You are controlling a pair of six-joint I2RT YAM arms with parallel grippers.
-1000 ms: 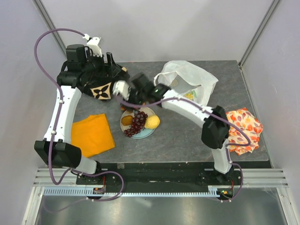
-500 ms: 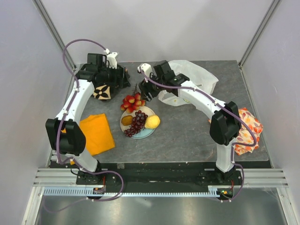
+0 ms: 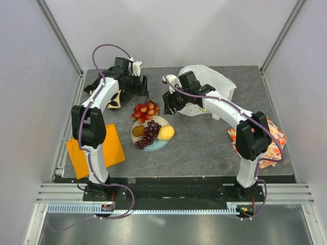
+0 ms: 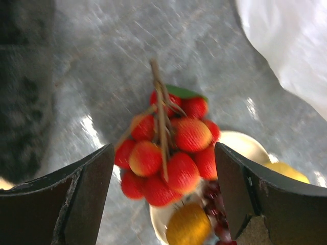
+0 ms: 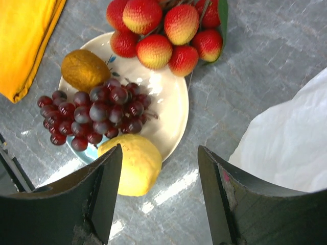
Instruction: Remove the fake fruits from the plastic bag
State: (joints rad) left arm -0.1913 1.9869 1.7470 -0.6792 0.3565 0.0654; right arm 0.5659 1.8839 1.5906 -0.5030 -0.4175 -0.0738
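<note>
The red berry cluster [image 3: 144,111] [image 4: 173,148] lies half on the far rim of the plate [image 3: 162,144]. On the plate are a brown oval piece [image 3: 138,131], a dark grape bunch [image 3: 149,132] and a yellow lemon [image 3: 165,132]. My left gripper [image 3: 143,95] [image 4: 163,173] hovers open over the berries, its fingers well apart on either side. My right gripper [image 3: 168,103] [image 5: 159,155] is open and empty between the plate and the white plastic bag [image 3: 210,84]. A small yellowish piece [image 3: 204,108] shows at the bag's near edge.
A black bag with a beige flower mark [image 3: 115,99] sits behind my left arm. A plain orange cloth [image 3: 97,148] lies at the left and a fruit-patterned cloth [image 3: 263,145] at the right under my right arm. Grey walls enclose the table.
My left gripper swung right from the black bag to above the berries. My right gripper drew back from the plate toward the bag, leaving the berry cluster at the plate's far rim.
</note>
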